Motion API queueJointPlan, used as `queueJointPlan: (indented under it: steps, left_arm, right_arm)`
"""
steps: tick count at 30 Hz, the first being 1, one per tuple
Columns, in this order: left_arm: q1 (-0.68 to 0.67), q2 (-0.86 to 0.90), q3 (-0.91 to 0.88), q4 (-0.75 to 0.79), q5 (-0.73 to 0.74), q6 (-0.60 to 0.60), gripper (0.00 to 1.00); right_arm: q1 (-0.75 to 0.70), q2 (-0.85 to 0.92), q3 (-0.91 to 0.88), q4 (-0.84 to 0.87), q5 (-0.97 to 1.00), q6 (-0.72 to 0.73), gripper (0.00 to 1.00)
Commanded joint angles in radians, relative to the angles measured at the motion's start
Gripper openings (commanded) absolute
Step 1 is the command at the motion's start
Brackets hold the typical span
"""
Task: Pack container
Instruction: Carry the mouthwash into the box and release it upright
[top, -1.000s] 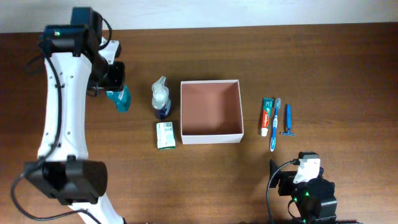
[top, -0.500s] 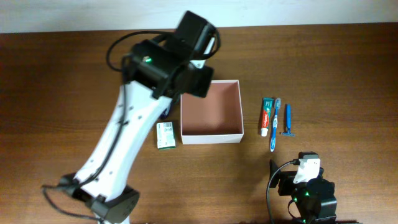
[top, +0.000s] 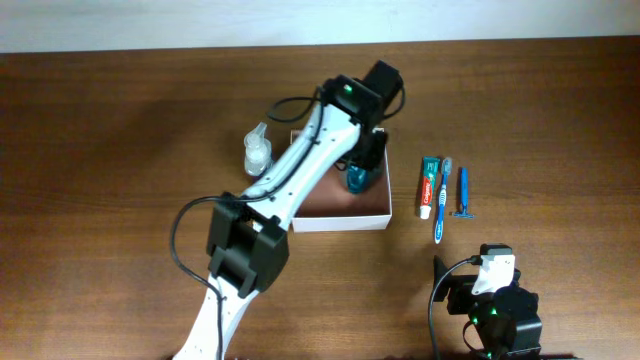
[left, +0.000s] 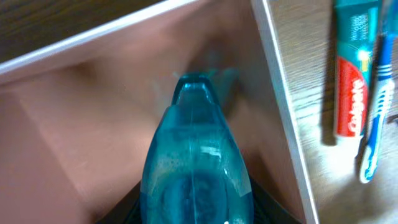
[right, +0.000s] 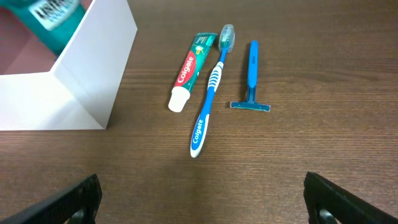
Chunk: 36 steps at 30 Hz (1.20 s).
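The container is a white square box with a pinkish-brown inside, at mid table. My left gripper reaches over its right side, shut on a teal bottle. In the left wrist view the bottle sits between my fingers, pointing down into the container's far right corner; whether it touches the floor I cannot tell. My right gripper rests near the front edge, open and empty. The container wall and the teal bottle show at the left of the right wrist view.
To the right of the container lie a toothpaste tube, a blue-white toothbrush and a blue razor, also in the right wrist view: toothpaste, toothbrush, razor. A clear spray bottle stands left of the container.
My left arm has swung from the far left of the table to the right, carrying the teal bottle over the container's right side. The right arm has not moved.
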Motion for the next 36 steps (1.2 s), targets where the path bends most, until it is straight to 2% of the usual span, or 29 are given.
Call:
queueJointPlan:
  steps: [1,7,10,13,16,20,22,26,30,33,36]
  left_arm:
    - [-0.016,-0.015,0.018,0.035,-0.008,-0.067,0.07]
    - [-0.033,-0.015,0.018,0.068,-0.084,-0.132,0.08]
    - [-0.044,-0.015,0.018,0.071,-0.146,-0.132,0.21]
    - [-0.052,-0.015,0.018,0.071,-0.174,-0.127,0.42]
    - [-0.055,-0.016,0.018,0.071,-0.181,-0.098,0.55]
    - [-0.056,-0.021,0.023,0.045,-0.180,-0.086,0.63]
    - [-0.056,-0.026,0.023,0.035,-0.180,-0.086,0.73]
    - [-0.056,-0.056,0.024,-0.019,-0.177,-0.087,0.80]
    - [-0.056,-0.142,0.026,-0.116,-0.177,-0.064,0.97]
    - [-0.046,-0.251,0.026,-0.174,-0.189,0.045,0.99]
    - [0.003,-0.347,0.026,-0.227,-0.295,0.066,0.99]
  right_arm:
    - [-0.007,-0.006,-0.007,0.000,0.002,0.007,0.99]
    - [-0.007,-0.006,-0.007,0.000,0.002,0.007,0.99]
    - [-0.007,-0.006,-0.007,0.000,0.002,0.007,0.99]
    - [-0.007,-0.006,-0.007,0.000,0.002,0.007,0.98]
    - [-0.007,-0.006,-0.007,0.000,0.002,0.007,0.99]
    - [-0.007,-0.006,-0.007,0.000,0.002,0.007,0.99]
    - [-0.007,-0.006,-0.007,0.000,0.002,0.007,0.99]
    - [-0.007,-0.006,-0.007,0.000,0.002,0.007,0.99]
    - [-0.008,-0.006,-0.007,0.000,0.002,0.007,0.99]
    - [-0.007,-0.006,-0.007,0.000,0.002,0.007,0.99]
    - [-0.007,-0.006,-0.007,0.000,0.002,0.007,0.99]
